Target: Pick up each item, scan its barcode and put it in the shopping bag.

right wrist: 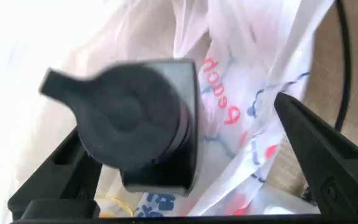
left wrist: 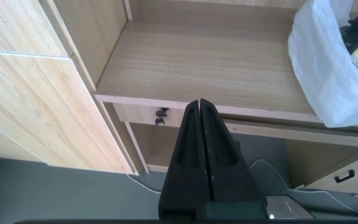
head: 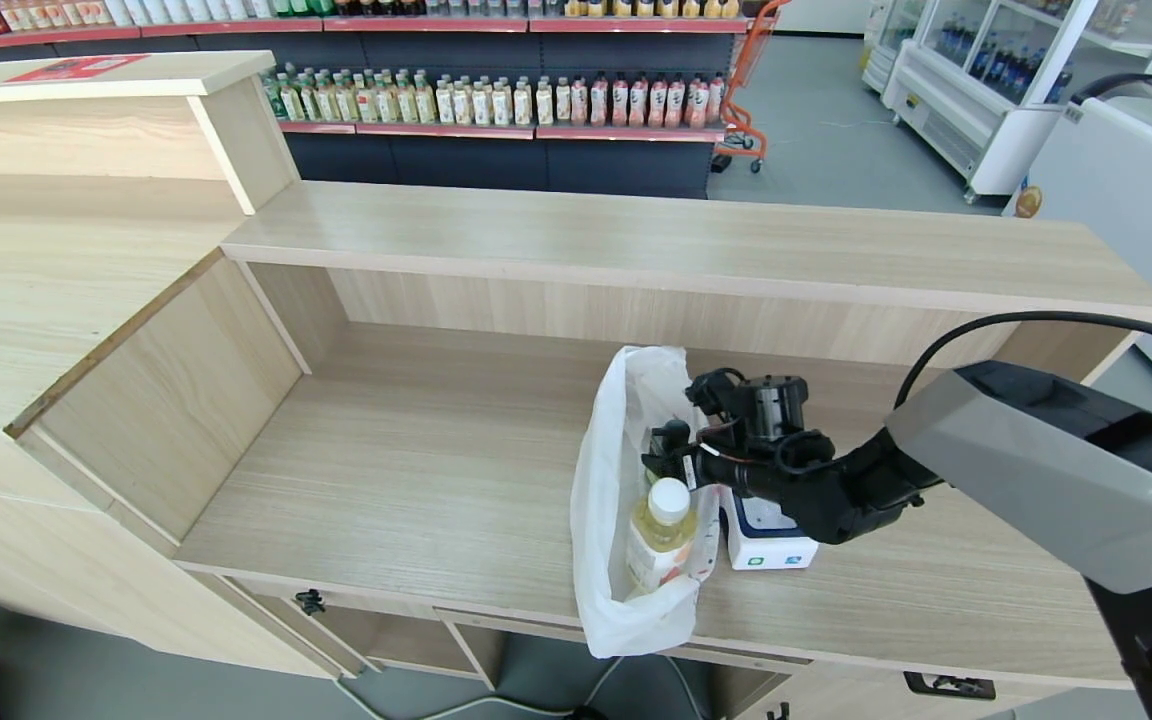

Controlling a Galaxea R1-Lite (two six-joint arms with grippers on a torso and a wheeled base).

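A white plastic shopping bag stands open on the wooden counter. Inside it is a bottle of pale yellow drink with a white cap. My right gripper hangs over the bag's mouth. In the right wrist view a dark item with a black flip cap sits between the spread fingers of my right gripper; one finger stands clear of it, and the bag lies beneath. My left gripper is shut and holds nothing, low in front of the counter's edge.
A white scanner box sits on the counter right beside the bag, under my right arm. A raised shelf runs along the back and a side panel closes the left. Drawers hang below the counter front.
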